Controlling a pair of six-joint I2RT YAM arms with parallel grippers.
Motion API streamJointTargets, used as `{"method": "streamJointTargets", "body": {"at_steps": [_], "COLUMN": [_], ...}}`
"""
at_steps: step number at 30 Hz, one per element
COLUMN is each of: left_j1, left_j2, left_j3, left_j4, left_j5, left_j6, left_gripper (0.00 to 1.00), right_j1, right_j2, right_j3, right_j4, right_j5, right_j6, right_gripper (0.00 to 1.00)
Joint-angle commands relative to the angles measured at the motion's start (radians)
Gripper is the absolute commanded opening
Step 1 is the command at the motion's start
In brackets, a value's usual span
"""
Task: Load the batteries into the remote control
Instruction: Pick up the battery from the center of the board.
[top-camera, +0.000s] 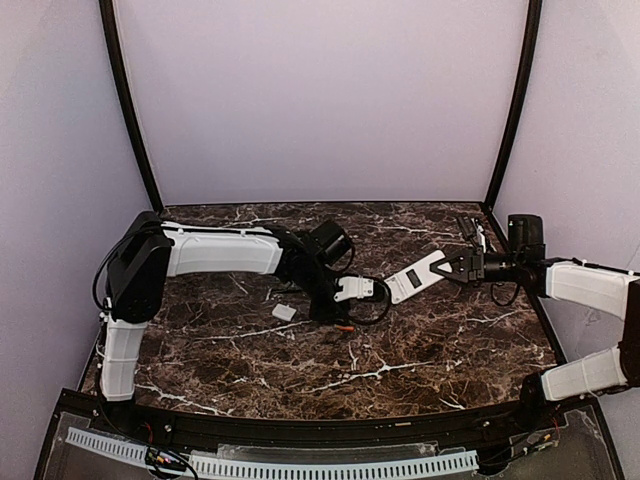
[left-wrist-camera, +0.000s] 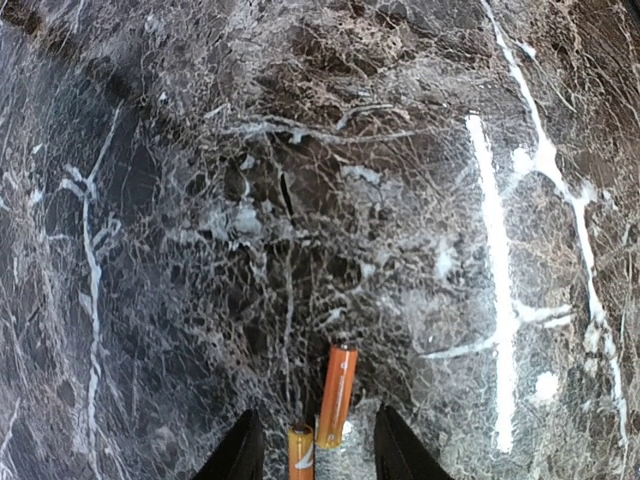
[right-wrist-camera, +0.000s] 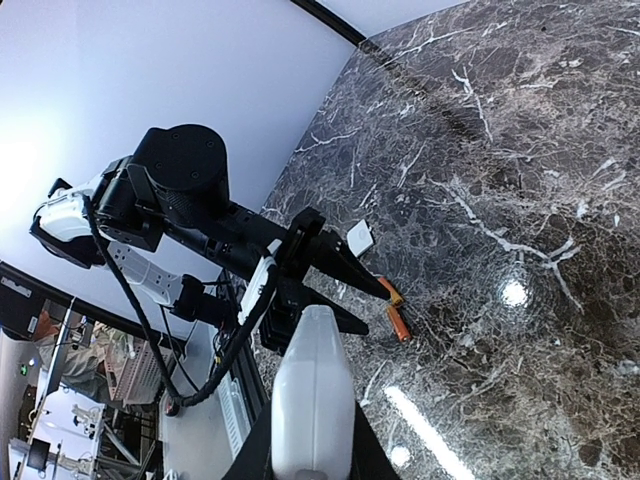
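Dark marble with white veins forms the worktop (top-camera: 430, 360), closed in by plain pale lilac walls and two black curved poles (top-camera: 125, 100).

Both batteries (left-wrist-camera: 337, 395) lie on the marble near the middle of the worktop, side by side and almost parallel. One reaches further forward than the other. They are orange-copper. The nearer one carries a pale mark too blurred to read, and no brand can be made out on either.

The left hand (left-wrist-camera: 315, 430) is low over them, its dark fingers (left-wrist-camera: 243, 452) standing apart with both batteries in the gap. A strip of marble shows between each finger and the battery beside it, so the hand is narrowly open and grips neither. In the right wrist view, the same hand (right-wrist-camera: 378, 308) points down at the two orange cylinders (right-wrist-camera: 399, 323).

A small white flat piece (top-camera: 284, 312) lies on the worktop just left of the left hand.

The remote control (top-camera: 415, 278) is off the surface, to the right of the batteries. The right hand (top-camera: 448, 267) is clamped on one end, and the free end slants down towards the left hand. A plain white side faces the right wrist camera (right-wrist-camera: 312, 400), with no writing visible on it. From above, a small dark rectangle shows on its upper face.
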Motion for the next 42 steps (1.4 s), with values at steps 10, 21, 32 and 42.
{"method": "streamJointTargets", "body": {"at_steps": [10,21,32,42], "left_j1": [-0.044,-0.063,-0.097,-0.04], "left_j2": [0.11,0.162,0.073,-0.343], "left_j3": [0.137,0.209,0.157,-0.297], "left_j4": [-0.124,-0.206,-0.221,0.44], "left_j5": [-0.017,-0.018,0.01,-0.173], "left_j6": [0.051,0.053,-0.133,-0.598], "left_gripper": [0.3,0.13,0.01,0.0], "right_j1": [-0.079,-0.102,-0.102,-0.002], "right_j2": [-0.033,-0.022,-0.033,-0.075], "right_j3": [-0.02,-0.019,-0.048,-0.106], "right_j4": [0.005,0.003,0.085,0.267], "right_j5": [0.01,-0.001,-0.035,0.081], "right_j6": [-0.013,-0.022,0.016,0.153], "right_gripper": [0.0,0.0,0.0,0.0]}}
